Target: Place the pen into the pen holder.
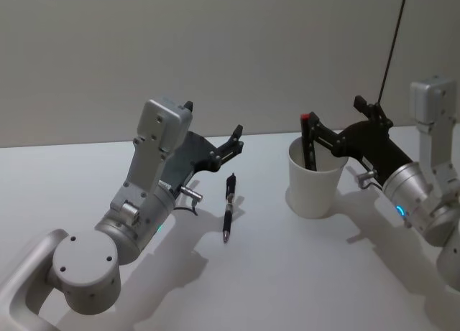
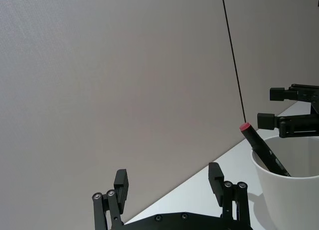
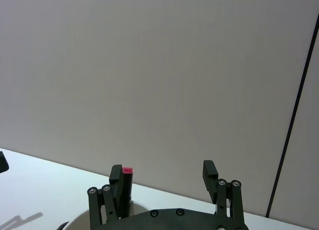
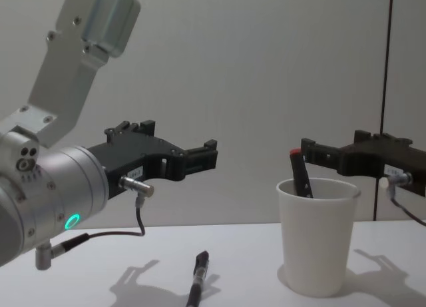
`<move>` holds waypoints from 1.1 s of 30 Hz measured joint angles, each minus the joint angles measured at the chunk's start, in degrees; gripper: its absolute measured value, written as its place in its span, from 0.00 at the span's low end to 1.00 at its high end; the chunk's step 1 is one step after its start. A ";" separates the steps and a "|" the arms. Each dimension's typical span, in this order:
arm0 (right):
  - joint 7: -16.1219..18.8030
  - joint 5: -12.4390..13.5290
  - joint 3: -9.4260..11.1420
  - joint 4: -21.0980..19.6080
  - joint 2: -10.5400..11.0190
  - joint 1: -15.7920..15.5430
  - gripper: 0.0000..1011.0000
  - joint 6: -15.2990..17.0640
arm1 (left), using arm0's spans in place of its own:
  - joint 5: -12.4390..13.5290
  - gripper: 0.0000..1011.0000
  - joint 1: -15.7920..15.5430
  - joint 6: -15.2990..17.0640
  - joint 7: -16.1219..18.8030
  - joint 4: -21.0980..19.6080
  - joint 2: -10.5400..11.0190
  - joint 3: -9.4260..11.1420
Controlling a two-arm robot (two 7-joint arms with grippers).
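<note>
The pen holder (image 1: pixel 314 179), a white paper cup, stands upright on the table right of centre. A dark pen with a red end (image 1: pixel 308 138) leans inside it, its top above the rim. My right gripper (image 1: pixel 336 120) hovers open just over the cup, and the red-ended pen (image 3: pixel 127 182) stands beside one finger (image 3: pixel 116 176). A second black pen (image 1: pixel 228 207) lies flat on the table left of the cup. My left gripper (image 1: pixel 231 141) is open in the air, above and behind that lying pen, with nothing between its fingers.
The white table (image 1: pixel 287 273) runs back to a plain grey wall. A thin black seam runs down the wall behind the cup. My left arm's body (image 1: pixel 136 209) takes up the near left.
</note>
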 joint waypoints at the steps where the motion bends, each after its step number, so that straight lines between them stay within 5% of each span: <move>1: 0.14 0.12 0.04 0.01 0.04 0.01 0.99 0.04 | 0.00 0.99 0.00 0.00 0.00 0.00 0.00 0.00; 23: 0.14 -0.39 -0.35 -0.09 -0.34 0.09 0.99 -0.50 | 0.00 0.99 0.00 0.00 0.00 0.00 0.00 0.00; 33: 3.16 3.77 -0.13 -2.53 0.14 -0.72 0.99 0.73 | 0.00 0.99 0.00 0.00 0.00 0.00 0.00 0.00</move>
